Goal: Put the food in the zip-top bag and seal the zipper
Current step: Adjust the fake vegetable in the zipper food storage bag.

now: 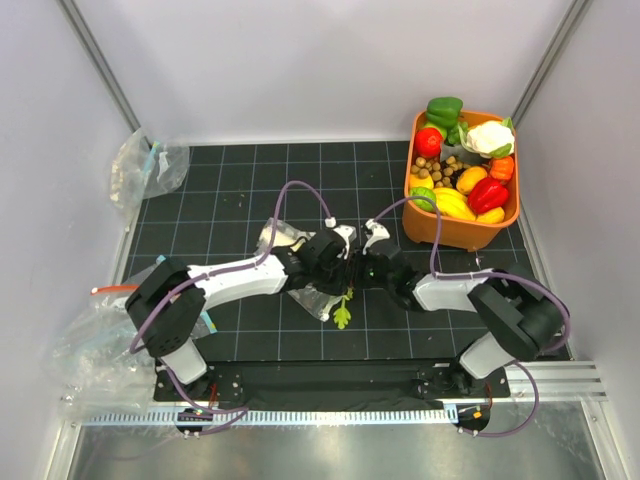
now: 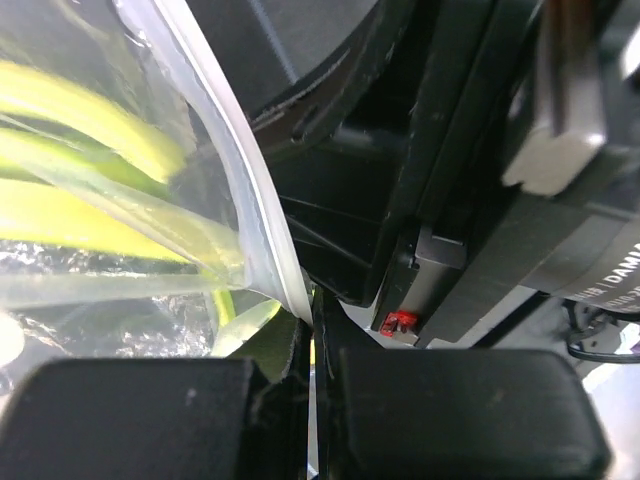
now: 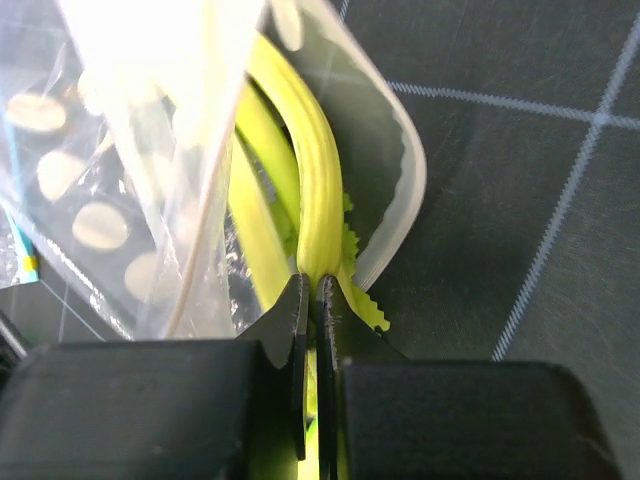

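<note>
While our left tool (image 2: pixel 312 335) is pinching shut on the zipper (image 2: pixel 255 215) of the zip-top bag (image 3: pixel 110 200), our right tool (image 3: pixel 312 300) is clamping the celery stalk (image 3: pixel 312 180), which is lying bowed inside the bag, leafy end poking out of its mouth. We are judging two risks: the bowed stalk springing out on release, and the film slipping from the left pinch, letting the mouth sag onto the surface (image 3: pixel 520 200).

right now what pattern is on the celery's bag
White dots on the clear zip-top bag, best seen in the right wrist view.
</note>
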Robot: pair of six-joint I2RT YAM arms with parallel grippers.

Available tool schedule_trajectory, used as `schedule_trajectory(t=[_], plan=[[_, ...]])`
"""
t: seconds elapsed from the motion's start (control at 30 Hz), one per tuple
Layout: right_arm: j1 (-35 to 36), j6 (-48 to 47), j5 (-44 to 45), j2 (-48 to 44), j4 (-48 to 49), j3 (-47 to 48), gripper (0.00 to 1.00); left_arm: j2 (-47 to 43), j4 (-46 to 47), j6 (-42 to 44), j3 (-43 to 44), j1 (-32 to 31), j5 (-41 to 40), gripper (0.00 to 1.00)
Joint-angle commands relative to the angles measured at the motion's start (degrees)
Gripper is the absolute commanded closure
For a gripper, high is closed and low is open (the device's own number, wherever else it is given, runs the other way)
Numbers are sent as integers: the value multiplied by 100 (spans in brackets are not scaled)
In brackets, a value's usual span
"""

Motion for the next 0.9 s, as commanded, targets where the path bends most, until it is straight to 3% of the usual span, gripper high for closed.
schedule_trajectory(t=[0.0,0.2,0.27,0.3,0.33,0.5,0.87], plan=[[-2,382,-531,364,1248,-112,99,222,187,-151,210,-45,263,100],[7,234,-463,314,892,19,91,-84,-103,-81,202,-45,-377,100],[-2,33,-305,33,663,28,79,-225,-138,-46,132,-45,-579,100],[7,-38,-252,-73,401,37,60,-339,-164,-37,131,-45,-703,100],[7,-126,-130,-178,311,28,52,-392,-234,-2,131,-45,-756,100],[7,-601,-75,-750,38,-42,34,-682,-534,112,158,-27,-1161,100],[60,-1374,-462,-593,-155,116,32,-1183,-718,472,-176,131,-1467,100]])
